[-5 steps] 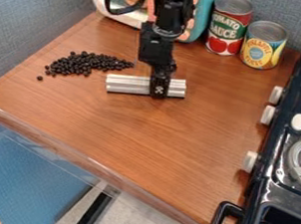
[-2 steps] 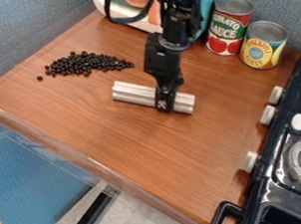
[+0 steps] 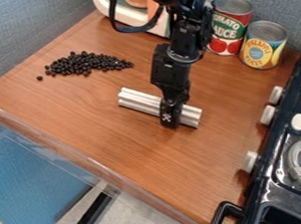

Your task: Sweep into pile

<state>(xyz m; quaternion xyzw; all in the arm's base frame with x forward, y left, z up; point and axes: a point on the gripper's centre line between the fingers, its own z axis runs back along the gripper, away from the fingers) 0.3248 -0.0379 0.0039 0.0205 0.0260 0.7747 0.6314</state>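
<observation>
While the wooden surface [image 3: 129,147] spans mid-frame, the claw [image 3: 170,118] near centre grips a ribbed silver bar [image 3: 139,101]. Lining up a sweep seems in hand; next, it should meet the outermost black beans [image 3: 84,63], upper left, and push inward.

Here we are at the red can [image 3: 228,47], and we read "TOMATO" above "SAUCE" in pale capitals on its green label band [image 3: 238,34]. Right beside it, on the yellow-and-blue can [image 3: 263,45], we catch "PINEAPPLE", with a lower word too blurred for us to call. Over on the gripper [image 3: 169,122] we spot a small white mark, but we can't read it.
</observation>
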